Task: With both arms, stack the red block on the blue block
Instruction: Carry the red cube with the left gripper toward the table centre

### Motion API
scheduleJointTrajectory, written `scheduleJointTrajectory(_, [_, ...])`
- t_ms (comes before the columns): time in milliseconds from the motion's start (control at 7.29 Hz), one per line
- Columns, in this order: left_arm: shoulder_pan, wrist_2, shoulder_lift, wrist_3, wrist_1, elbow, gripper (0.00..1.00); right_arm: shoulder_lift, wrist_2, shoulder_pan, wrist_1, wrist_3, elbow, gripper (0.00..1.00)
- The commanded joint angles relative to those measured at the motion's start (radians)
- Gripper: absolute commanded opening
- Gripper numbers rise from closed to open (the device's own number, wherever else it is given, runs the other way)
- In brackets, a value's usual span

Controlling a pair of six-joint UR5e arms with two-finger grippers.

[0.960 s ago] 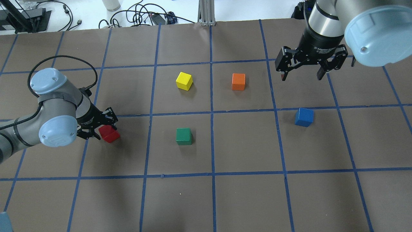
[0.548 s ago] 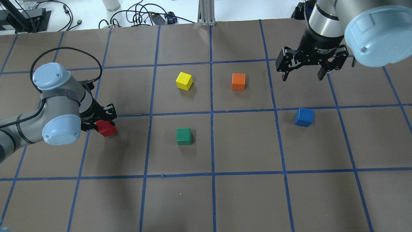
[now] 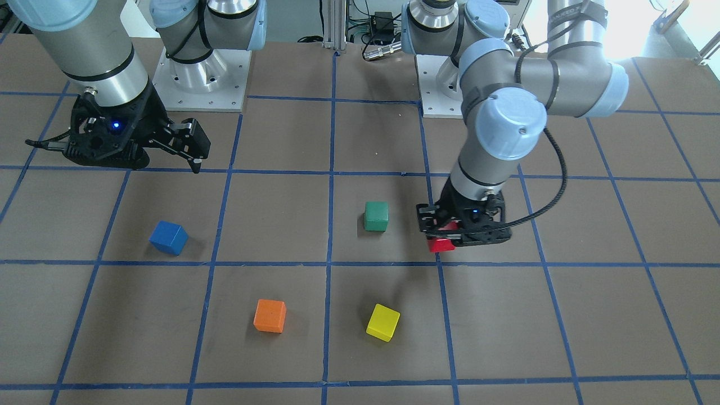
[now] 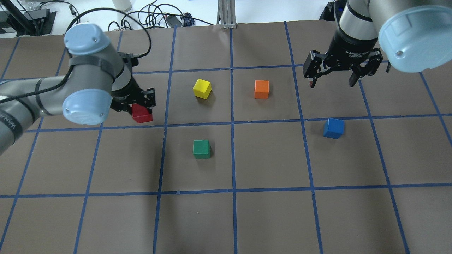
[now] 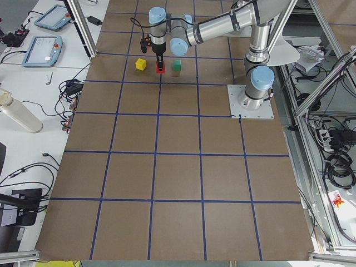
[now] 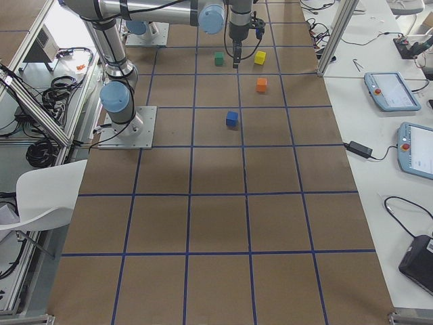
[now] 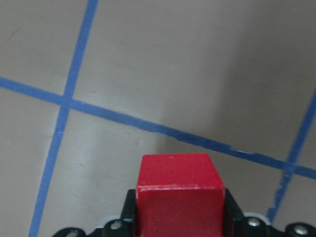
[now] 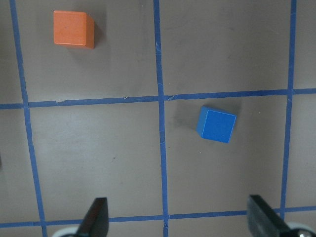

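Plainly, only the first part is done. The left gripper point(image 4: 138, 107) has its fingers clamped on two opposite faces of the red block point(image 4: 143, 115), and the left wrist view shows the cube seated squarely between them. It appears to hang clear of the brown table point(image 4: 268, 218), judging by the shadow thrown below it in the front-facing view.

In the overhead view the red block lies at about 9 o'clock from the blue block point(image 4: 333, 127), and the two are well apart. The yellow block point(image 4: 202, 88) is at roughly 2 o'clock from the red one and the green block point(image 4: 201, 149) at roughly 4 o'clock. The orange block point(image 4: 261, 89) is farther along toward 3 o'clock.

The right gripper point(image 4: 331, 84) hangs above the table with its fingers spread wide and nothing between them. The blue block is at about 6 o'clock from it, bare on top and resting flat on the table.

What is left is most of the job. The red block has to cross toward 3 o'clock, past the green block. Since both arms are called for, it probably has to pass to the right gripper. Then it must be lowered square onto the blue block and let go.
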Motion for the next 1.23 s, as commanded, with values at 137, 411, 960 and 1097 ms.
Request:
scheduleJointTrajectory(137, [-0.224,-0.092,-0.139,-0.249,-0.020,0.143,0.05,-0.012,-0.011,-0.045,0.009,-0.020,-0.002,1.00])
scheduleJointTrajectory(411, [-0.310,-0.089,-0.224,-0.306,-0.027,0.186,0.04,-0.019,-0.011,-0.056,0.012,-0.020,-0.002,1.00])
scheduleJointTrajectory(960, [-0.356,-0.074,-0.313,-0.308,-0.017,0.179,0.41,-0.020,-0.009,-0.058,0.010,-0.021,0.002,1.00])
scheduleJointTrajectory(1097, [-0.358,-0.075,-0.331,-0.308,-0.014,0.179,0.70,-0.020,-0.011,-0.059,0.009,-0.021,-0.001,1.00])
